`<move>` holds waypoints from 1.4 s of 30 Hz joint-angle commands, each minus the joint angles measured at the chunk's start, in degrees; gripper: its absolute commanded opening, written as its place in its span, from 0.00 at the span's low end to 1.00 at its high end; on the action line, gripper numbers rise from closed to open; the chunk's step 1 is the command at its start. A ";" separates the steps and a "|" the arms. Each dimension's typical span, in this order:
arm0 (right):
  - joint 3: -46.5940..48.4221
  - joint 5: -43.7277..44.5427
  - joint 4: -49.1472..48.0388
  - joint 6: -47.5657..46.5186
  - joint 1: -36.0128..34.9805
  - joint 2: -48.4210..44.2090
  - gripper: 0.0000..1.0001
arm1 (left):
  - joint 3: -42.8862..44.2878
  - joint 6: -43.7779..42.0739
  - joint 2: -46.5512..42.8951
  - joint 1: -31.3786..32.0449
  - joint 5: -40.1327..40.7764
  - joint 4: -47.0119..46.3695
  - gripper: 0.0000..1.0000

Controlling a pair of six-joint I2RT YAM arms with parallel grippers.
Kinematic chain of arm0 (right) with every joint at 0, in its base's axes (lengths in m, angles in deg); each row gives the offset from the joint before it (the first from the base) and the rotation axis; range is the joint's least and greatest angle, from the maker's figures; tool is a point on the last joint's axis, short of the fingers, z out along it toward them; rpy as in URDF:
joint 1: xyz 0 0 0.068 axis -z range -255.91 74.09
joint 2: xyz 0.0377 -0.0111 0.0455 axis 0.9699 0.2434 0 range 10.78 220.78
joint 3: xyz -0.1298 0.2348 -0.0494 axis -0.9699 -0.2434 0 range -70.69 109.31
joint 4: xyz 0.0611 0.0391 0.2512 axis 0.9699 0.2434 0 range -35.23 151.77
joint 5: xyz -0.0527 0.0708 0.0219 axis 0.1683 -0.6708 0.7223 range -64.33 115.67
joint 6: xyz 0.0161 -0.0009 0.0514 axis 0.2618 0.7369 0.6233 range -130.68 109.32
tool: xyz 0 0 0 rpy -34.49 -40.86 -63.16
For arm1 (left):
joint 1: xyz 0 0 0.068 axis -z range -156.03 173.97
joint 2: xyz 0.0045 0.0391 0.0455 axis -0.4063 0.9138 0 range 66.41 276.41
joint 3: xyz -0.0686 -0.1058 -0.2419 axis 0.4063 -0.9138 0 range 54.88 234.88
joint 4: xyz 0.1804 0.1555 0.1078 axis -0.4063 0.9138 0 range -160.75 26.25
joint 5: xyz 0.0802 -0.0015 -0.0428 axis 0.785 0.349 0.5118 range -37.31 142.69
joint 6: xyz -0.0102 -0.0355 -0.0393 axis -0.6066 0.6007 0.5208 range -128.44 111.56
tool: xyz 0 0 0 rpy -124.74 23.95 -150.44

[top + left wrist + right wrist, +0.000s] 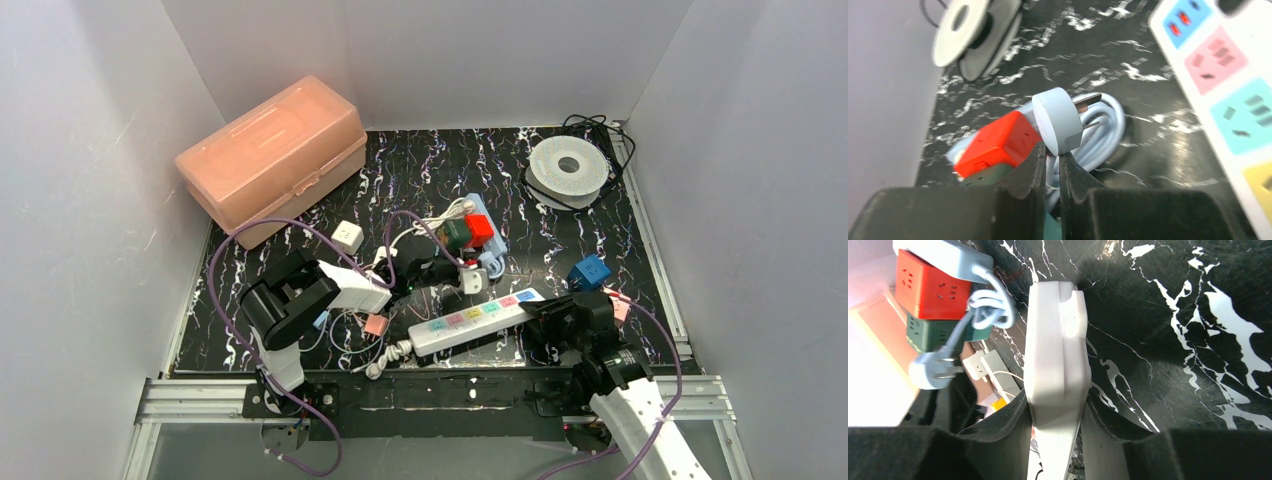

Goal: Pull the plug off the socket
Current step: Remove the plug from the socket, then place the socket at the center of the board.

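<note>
My left gripper (1050,156) is shut on a grey-blue plug (1058,120). The plug's metal prongs are bare and point toward the white power strip (1228,85), apart from it. Its coiled grey-blue cable hangs behind it. The plug also shows in the right wrist view (930,371), held in the air left of the strip. My right gripper (1055,410) is shut on the end of the power strip (1055,350), which is held up above the black marbled mat. In the top view the strip (475,318) lies between the left gripper (447,270) and the right gripper (545,310).
A red cube socket (481,229) stacked with a green one (458,234) sits behind the strip. A blue cube (589,272), a white cube socket (347,236), a pink box (272,155) and a white spool (568,168) lie around. Loose cables lie mid-mat.
</note>
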 commanded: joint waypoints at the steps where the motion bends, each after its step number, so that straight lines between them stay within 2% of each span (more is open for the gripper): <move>1: 4.17 0.68 1.14 -5.94 -0.31 -0.95 0.01 | -2.99 -0.08 -2.79 0.50 -7.99 -3.89 0.00; 4: 8.09 3.17 5.22 -9.21 -0.39 -3.32 0.01 | -3.48 -0.49 -0.86 0.50 -10.88 -2.33 0.01; 5: 9.22 3.54 6.57 -9.99 -0.40 -4.10 0.01 | -3.44 -0.92 0.04 0.50 -11.29 -1.96 0.05; 6: 9.92 3.44 7.55 -10.74 -0.42 -4.91 0.01 | -3.41 -1.71 1.21 0.50 -11.71 -1.94 0.16; 8: 11.09 3.08 9.97 -11.57 -0.46 -6.17 0.01 | -3.31 -3.14 2.57 0.52 -12.54 -2.39 0.53; 9: 11.38 3.01 10.50 -11.75 -0.48 -6.90 0.01 | -3.18 -3.83 2.80 0.51 -12.73 -2.28 0.68; 11: 11.65 2.81 11.84 -11.89 -0.47 -8.28 0.01 | -2.96 -4.69 2.15 0.50 -13.04 -0.41 0.93; 12: 11.88 2.81 12.18 -11.96 -0.48 -8.99 0.01 | -2.89 -5.14 1.28 0.51 -13.26 1.10 0.98; 17: 15.18 2.46 12.07 -13.15 -0.48 -9.52 0.01 | -3.05 -5.89 -4.85 0.46 -12.49 6.04 0.98; 21: 19.11 0.31 10.74 -14.39 -0.48 -6.33 0.01 | -4.39 -4.23 -14.76 0.24 -12.35 12.92 0.98; 23: 20.98 -0.83 9.07 -14.85 -0.48 -3.53 0.01 | -3.31 -1.24 -23.70 -0.25 -12.16 25.64 0.98; 25: 22.32 -1.90 6.33 -14.73 -0.46 -1.24 0.01 | 1.08 3.70 -31.01 -0.87 -10.57 42.54 0.98; 27: 23.78 -3.01 3.14 -14.43 -0.40 1.89 0.01 | 7.23 9.49 -35.79 -1.91 -8.29 58.68 0.98; 29: 25.70 -5.05 -0.78 -15.19 -0.40 6.19 0.01 | 11.28 13.56 -38.61 -2.89 -4.80 68.23 0.98; 34: 32.75 -10.89 -8.72 -22.54 -0.64 17.91 0.01 | 17.48 19.63 -41.66 -5.65 9.31 77.15 0.98; 37: 41.89 -16.19 -8.32 -31.61 -1.31 29.52 0.01 | 21.06 24.17 -42.25 -8.26 11.99 80.72 0.98; 42: 63.79 -18.44 -0.23 -46.34 -8.65 50.07 0.01 | 19.19 23.28 -45.80 -8.81 11.94 78.43 0.98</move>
